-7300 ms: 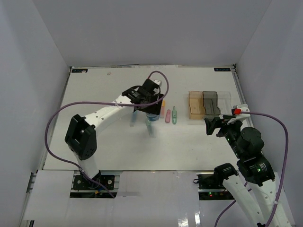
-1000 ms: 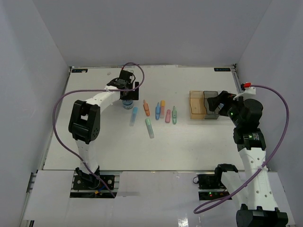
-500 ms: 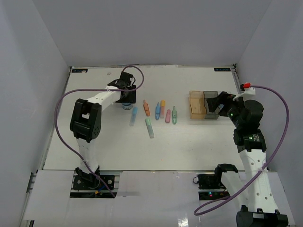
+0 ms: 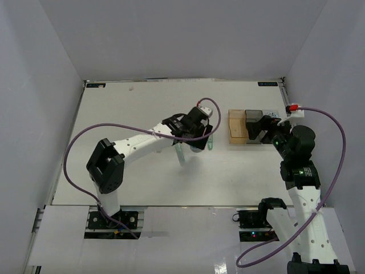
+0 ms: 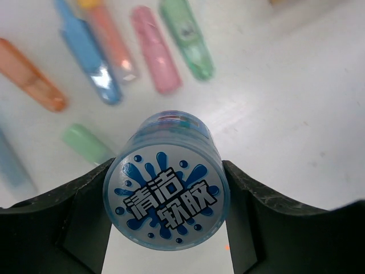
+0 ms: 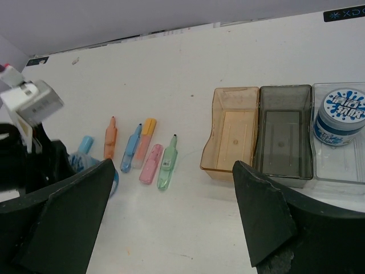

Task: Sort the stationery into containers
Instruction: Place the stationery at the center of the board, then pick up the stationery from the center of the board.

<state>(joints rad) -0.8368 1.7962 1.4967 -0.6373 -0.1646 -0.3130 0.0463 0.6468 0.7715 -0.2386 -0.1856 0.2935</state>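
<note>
Left hand (image 5: 165, 206) clamped on a round blue-and-white patterned tub (image 5: 166, 191), next to the pastel marker sticks (image 5: 155, 48) on the white table (image 5: 296, 108). Right hand (image 6: 171, 220) gaping wide, holding nothing. We see a second matching tub (image 6: 340, 117) sitting in the clear plastic bin (image 6: 342, 168)

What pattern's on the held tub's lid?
The tub lid shows blue splashes and white characters; left wrist view.
</note>
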